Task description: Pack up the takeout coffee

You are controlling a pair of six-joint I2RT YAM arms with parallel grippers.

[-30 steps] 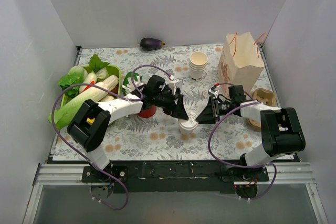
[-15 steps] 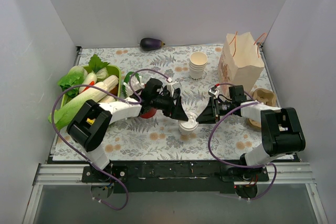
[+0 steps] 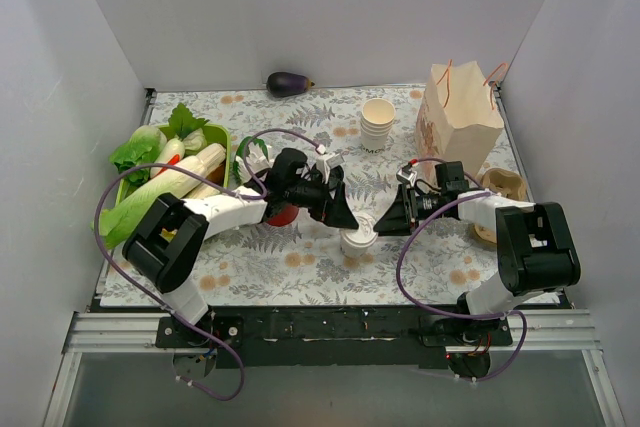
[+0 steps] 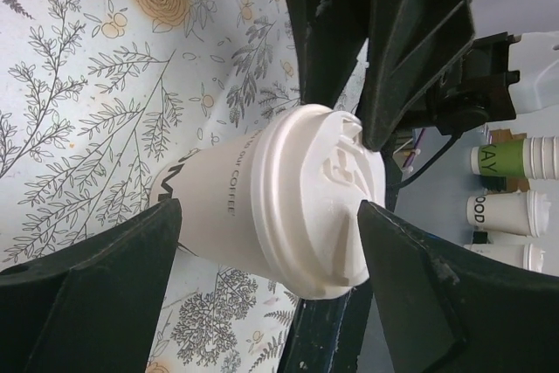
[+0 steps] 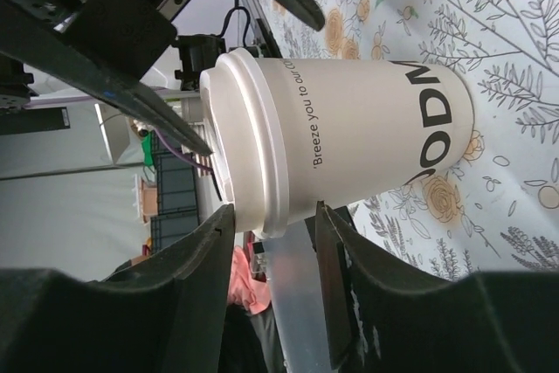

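Here, cream paper cup with white plastic lid (image 3: 358,238) stands unpacked on counter (image 3: 300,267) between left pincer (image 3: 338,210) and right pincer (image 3: 393,217), both released.

The takeout coffee (image 5: 367,120) sidewall reads "Breeze you to our co…" and large "ODM"; the left wrist view shows "COFFEE".

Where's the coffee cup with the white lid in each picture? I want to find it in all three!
Top external: the coffee cup stands near the middle of the picture.
Left wrist: the coffee cup fills the centre, lid pointing right.
Right wrist: the coffee cup sits upper middle, lid pointing left.
Shared landmark: the flowered tablecloth under it.
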